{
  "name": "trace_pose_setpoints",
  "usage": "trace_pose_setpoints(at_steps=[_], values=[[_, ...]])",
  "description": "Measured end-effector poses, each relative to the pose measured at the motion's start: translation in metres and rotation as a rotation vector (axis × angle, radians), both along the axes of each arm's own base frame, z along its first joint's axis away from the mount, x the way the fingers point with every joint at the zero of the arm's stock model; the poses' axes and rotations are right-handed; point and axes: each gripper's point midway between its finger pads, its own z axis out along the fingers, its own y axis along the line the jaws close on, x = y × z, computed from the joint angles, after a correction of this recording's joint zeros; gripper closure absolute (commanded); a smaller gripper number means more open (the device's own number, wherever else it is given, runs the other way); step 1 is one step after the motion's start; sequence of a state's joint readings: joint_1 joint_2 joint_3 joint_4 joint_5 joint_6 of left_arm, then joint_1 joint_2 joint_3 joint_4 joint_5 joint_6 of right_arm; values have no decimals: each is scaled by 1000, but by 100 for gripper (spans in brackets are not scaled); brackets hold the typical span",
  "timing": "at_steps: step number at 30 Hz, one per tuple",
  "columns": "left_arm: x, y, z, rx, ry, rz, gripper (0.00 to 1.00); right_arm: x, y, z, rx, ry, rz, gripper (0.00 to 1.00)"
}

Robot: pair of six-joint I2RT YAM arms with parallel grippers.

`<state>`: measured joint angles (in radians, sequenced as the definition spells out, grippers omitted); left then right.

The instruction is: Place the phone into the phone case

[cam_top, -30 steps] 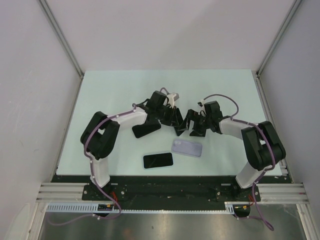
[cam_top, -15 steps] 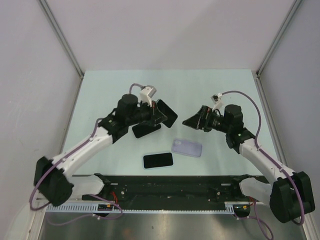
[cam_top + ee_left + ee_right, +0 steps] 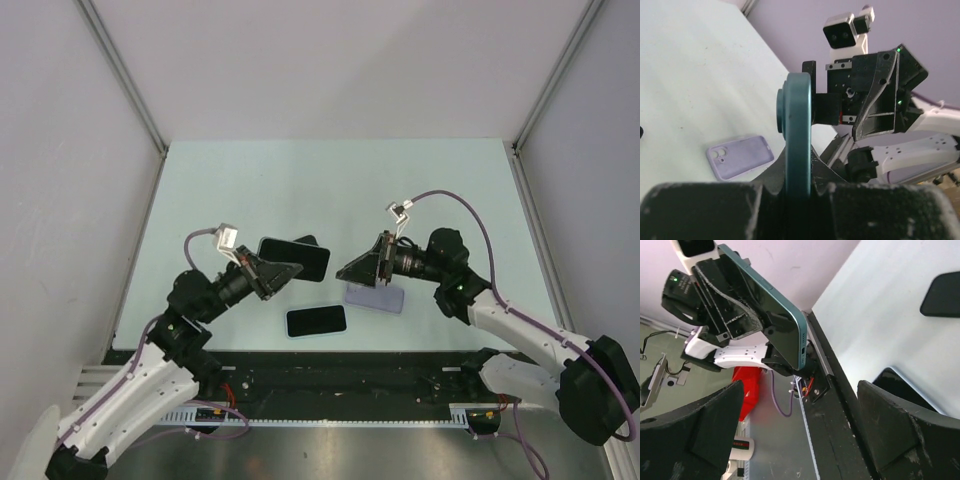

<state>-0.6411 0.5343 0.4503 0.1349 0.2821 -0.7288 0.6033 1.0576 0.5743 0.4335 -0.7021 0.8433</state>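
My left gripper (image 3: 285,270) is shut on a teal-edged phone with a black screen (image 3: 296,257) and holds it above the table. In the left wrist view the phone (image 3: 799,125) stands edge-on between the jaws. A lilac phone case (image 3: 376,297) lies camera-side up on the table, also in the left wrist view (image 3: 740,156). My right gripper (image 3: 352,270) is open and empty, facing the left gripper just above the case's left end. The right wrist view shows the held phone (image 3: 772,315).
A second dark phone (image 3: 316,321) lies flat near the front edge, between the arms. Another black flat object shows on the table in the right wrist view (image 3: 942,295). Grey walls close in the pale table (image 3: 330,180) on three sides.
Both arms have unfolded and swung toward the near edge. The left gripper carried the teal phone up and left. The right gripper moved left, to over the lilac case.
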Motion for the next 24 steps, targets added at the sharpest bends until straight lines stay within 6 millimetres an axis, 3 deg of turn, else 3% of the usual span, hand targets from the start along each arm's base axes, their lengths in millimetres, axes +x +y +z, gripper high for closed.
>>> trace_pose_setpoints(at_steps=[8,17,18,19,21,22,24], values=[[-6,8,13,-120,7,26,100,-9,16,23,94,-53,39,7],[-3,-3,1,-101,57,-12,100,1,36,8,121,33,62,28],[-3,-4,0,-96,61,-17,100,0,39,8,121,40,69,33],[-3,-4,-1,-95,64,-19,100,-1,41,8,122,42,76,49],[-4,-5,-1,-94,65,-24,100,-3,47,12,137,48,94,69],[-4,-5,-1,-94,64,-26,100,-3,49,15,144,43,100,86],[-5,-5,4,-112,54,-32,100,-3,52,16,152,41,107,97]])
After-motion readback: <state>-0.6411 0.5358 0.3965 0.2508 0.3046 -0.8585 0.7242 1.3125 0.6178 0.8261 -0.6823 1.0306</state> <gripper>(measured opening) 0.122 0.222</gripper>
